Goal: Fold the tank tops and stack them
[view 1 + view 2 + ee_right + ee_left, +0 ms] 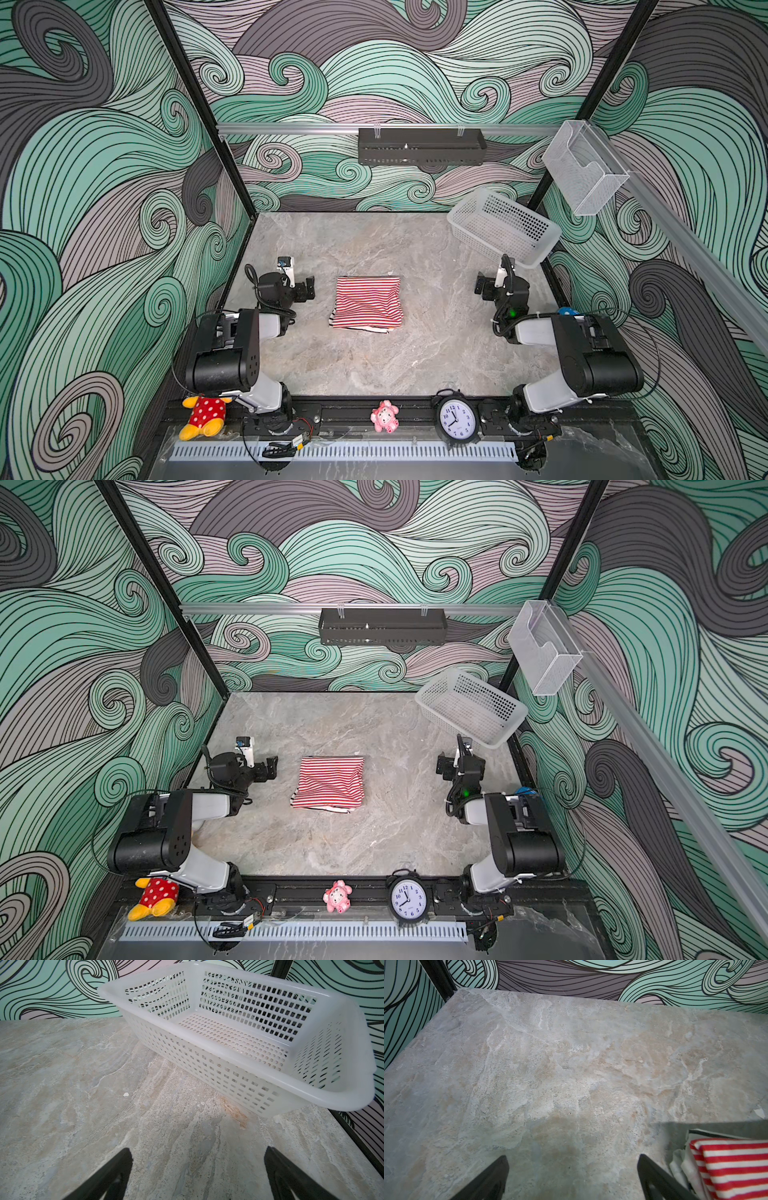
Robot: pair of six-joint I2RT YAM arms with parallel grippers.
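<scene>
In both top views a folded red-and-white striped tank top lies in the middle of the marble table. It rests on a folded black-and-white tank top, of which only edges peek out at the front. My left gripper stands open just left of the stack, apart from it. The left wrist view shows its fingers wide over bare table, with the red stripes off to one side. My right gripper is open and empty, well right of the stack.
A white perforated basket sits empty at the back right, close behind my right gripper. On the front rail are a polka-dot plush, a pink toy and a black clock. A black tray hangs on the back wall.
</scene>
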